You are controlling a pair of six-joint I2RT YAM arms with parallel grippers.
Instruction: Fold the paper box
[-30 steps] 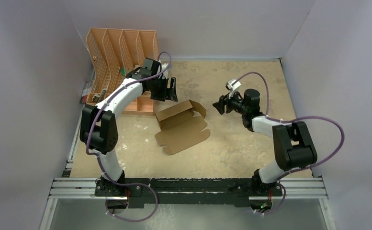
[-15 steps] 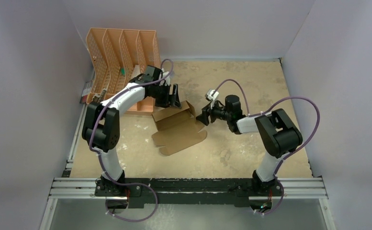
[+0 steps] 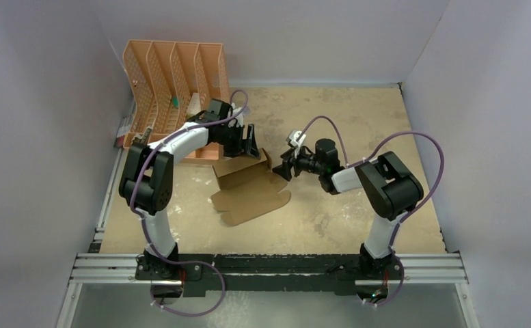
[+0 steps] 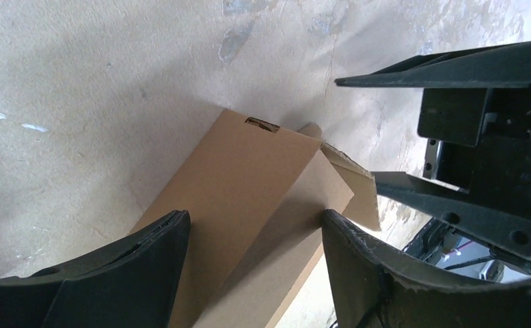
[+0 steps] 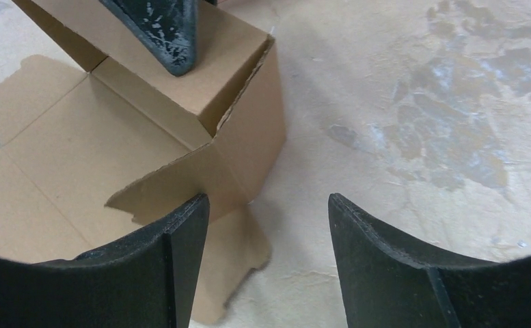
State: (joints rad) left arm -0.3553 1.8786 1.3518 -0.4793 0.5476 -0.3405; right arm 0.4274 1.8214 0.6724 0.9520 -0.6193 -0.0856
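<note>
Tabletop (image 3: 358, 116) w/ half-folded brown paper box (image 3: 249, 197)

Orange slotted organiser (image 3: 173, 75) at far left, mottled beige tabletop (image 3: 375, 109)

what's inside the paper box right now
Only bare cardboard shows inside the paper box, its floor panel empty. The space beneath the raised back flap, under the left gripper, is covered, and the near part is in plain view.
</note>
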